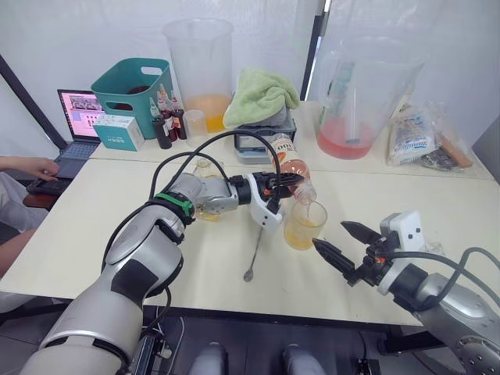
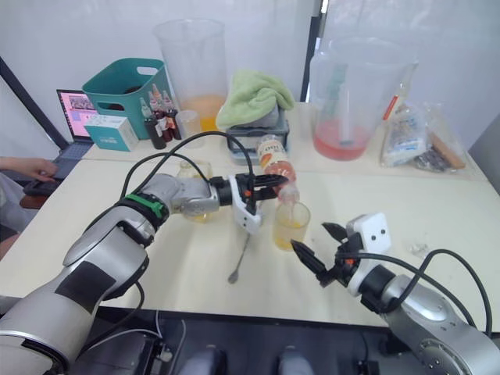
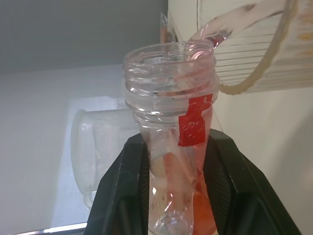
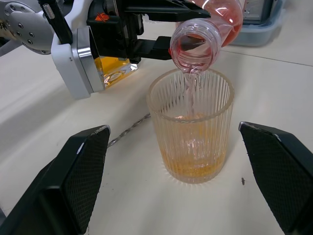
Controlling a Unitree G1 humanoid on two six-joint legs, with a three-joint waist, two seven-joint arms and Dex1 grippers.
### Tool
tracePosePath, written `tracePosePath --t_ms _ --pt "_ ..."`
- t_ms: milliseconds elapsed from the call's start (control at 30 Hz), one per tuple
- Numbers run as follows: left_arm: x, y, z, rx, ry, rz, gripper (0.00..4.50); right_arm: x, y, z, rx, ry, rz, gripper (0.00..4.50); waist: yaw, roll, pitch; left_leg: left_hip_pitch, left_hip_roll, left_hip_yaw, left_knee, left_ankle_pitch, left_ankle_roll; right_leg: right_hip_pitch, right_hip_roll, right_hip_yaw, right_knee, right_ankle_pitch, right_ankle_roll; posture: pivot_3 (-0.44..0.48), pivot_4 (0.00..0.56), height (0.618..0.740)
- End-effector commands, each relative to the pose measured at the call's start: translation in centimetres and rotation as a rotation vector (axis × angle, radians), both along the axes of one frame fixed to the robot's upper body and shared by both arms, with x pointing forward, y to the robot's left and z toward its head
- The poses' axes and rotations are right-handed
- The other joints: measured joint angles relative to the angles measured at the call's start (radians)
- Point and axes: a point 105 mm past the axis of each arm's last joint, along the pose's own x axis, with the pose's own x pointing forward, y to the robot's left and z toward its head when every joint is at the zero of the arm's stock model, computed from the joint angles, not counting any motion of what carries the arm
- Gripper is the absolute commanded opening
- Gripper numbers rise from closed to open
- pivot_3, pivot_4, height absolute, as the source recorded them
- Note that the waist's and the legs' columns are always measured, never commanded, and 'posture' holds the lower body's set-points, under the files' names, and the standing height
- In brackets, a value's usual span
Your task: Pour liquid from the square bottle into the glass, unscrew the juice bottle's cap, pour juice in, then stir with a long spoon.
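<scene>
**A:** How much room is there around the small clear ribbed tumbler (image 1: 304, 225)? Looks tight.

**B:** It stands mid-table, well back from the front edge of the cream table (image 1: 94, 234). The thin silver long-handled spoon (image 1: 255, 250) lies flat just to its left, and the small square glass bottle with yellow-orange liquid (image 1: 205, 205) stands behind the left arm. The right black two-finger gripper (image 1: 341, 241) hovers just beside the tumbler, fingers spread wide, holding nothing.

**A:** And the bottle?

**B:** The left gripper (image 1: 275, 184) is clamped on the tall round plastic bottle of pinkish-red juice (image 1: 293, 168), cap off, tipped neck-down over the rim. A thin pink stream runs into the tumbler, which holds orange-yellow liquid in its lower part.
</scene>
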Motion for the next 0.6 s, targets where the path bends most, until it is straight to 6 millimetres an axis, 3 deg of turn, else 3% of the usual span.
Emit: tracePosePath --t_ms 33,300,600 --pt "0.13 -0.40 2.23 -0.046 -0.058 -0.012 1.16 -0.42 0.58 1.12 0.007 -0.051 0.026 4.48 0.000 0.000 0.000 0.000 0.000 0.000 0.000 0.000 0.000 0.000 0.000 0.000 0.000 0.000 0.000 0.000 0.150 0.740" --pt "0.20 -0.38 2.16 -0.044 -0.057 -0.007 1.16 -0.39 0.60 1.15 0.008 -0.053 0.025 4.48 0.000 0.000 0.000 0.000 0.000 0.000 0.000 0.000 0.000 0.000 0.000 0.000 0.000 0.000 0.000 0.000 0.150 0.740" --pt "-0.03 -0.11 2.15 -0.135 0.108 0.003 1.16 -0.33 0.38 1.01 0.009 -0.050 0.017 4.48 0.000 0.000 0.000 0.000 0.000 0.000 0.000 0.000 0.000 0.000 0.000 0.000 0.000 0.000 0.000 0.000 0.150 0.740"
